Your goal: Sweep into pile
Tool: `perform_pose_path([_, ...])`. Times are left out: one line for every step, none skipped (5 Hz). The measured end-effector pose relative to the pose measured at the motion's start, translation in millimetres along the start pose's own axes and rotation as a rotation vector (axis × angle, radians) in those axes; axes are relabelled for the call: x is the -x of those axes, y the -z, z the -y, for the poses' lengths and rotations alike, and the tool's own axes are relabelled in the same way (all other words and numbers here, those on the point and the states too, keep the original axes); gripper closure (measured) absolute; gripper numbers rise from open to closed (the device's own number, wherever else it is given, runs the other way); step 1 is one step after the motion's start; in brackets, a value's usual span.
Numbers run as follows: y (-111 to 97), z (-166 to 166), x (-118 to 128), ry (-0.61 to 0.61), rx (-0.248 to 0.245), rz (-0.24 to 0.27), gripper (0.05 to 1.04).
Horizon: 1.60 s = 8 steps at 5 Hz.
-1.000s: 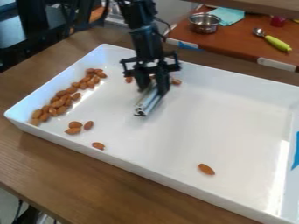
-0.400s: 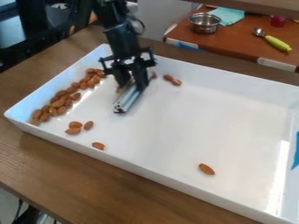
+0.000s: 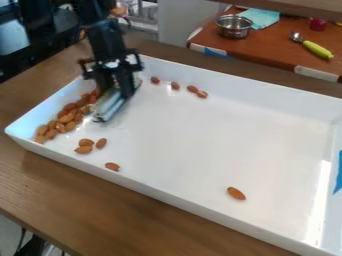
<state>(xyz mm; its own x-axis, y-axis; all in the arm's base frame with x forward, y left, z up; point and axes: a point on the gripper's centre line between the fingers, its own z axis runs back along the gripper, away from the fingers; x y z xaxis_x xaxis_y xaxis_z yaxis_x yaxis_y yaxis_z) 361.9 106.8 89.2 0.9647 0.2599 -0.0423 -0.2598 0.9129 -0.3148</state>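
Across the frame spreads a white tray (image 3: 200, 145). Upper left, the black gripper (image 3: 115, 92) is closed to a narrow gap. Left lies the almond pile (image 3: 66, 118); at its upper-right end, the gripper clasps a silvery sweeper (image 3: 109, 107). 9 loose almonds (image 3: 236, 193) lie scattered (1 alone, lower right).

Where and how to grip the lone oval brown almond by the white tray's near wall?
Probably across the middle, from above: the almond lies flat, longer than wide, slanting down-right in view, with bare tray floor on both long sides.
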Motion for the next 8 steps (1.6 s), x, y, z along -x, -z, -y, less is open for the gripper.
perform_pose_path([-26,2,-2,-0.017,0.061,0.004,0.695])
perform_pose_path([-51,28,6,-0.025,0.169,0.015,0.695])
perform_pose_path([-73,71,20,0.006,0.248,0.059,0.695])
perform_pose_path([-56,119,51,0.048,0.263,0.025,0.695])
perform_pose_path([-36,154,74,0.059,0.233,0.058,0.695])
perform_pose_path([2,194,93,0.088,0.184,0.067,0.695])
perform_pose_path([36,232,101,0.091,0.143,0.117,0.695])
perform_pose_path([73,249,109,0.083,0.097,0.109,0.695])
